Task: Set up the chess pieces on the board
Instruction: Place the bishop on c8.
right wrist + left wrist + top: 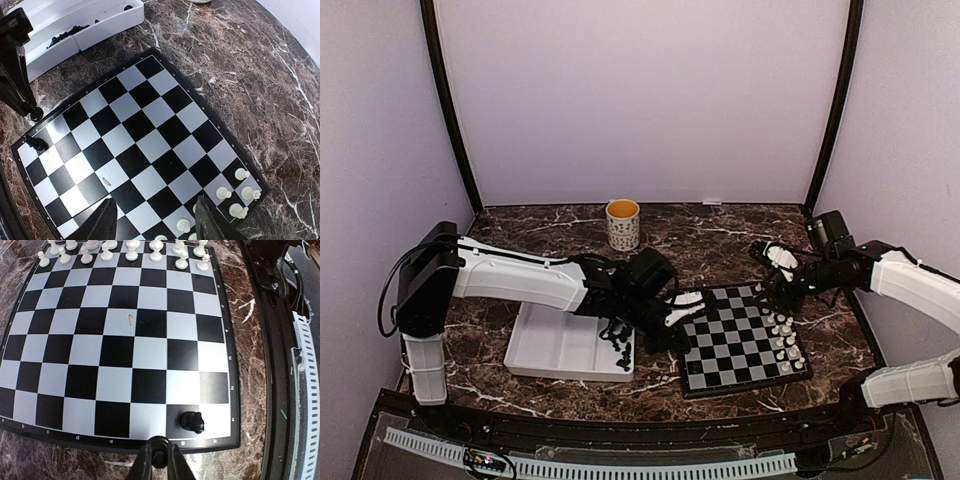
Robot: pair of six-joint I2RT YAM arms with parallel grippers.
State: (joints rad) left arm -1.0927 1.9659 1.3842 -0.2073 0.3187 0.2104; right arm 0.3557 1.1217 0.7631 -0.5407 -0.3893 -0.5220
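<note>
The board (740, 340) lies right of centre, seen again as the board (120, 340) and the board (145, 130). White chess pieces (783, 338) line its right edge: white pieces (131, 251), white pieces (235, 192). One black piece (192, 421) stands on a square next to the corner; it is the black piece (36, 143) in the right wrist view. My left gripper (160, 460) is shut on another small black piece (160, 456), held just outside the board's rim. My left gripper (677, 315) hovers at the board's left edge. My right gripper (156, 225) stands open above the board, nothing between its fingers; it is the right gripper (775, 272) in the top view.
A white tray (555, 350) sits left of the board with loose black pieces (620, 347) in its right end; this tray (100, 22) also holds black pieces (67, 32). A patterned mug (622, 224) stands at the back. The table's black front edge (280, 365) runs close beside the board.
</note>
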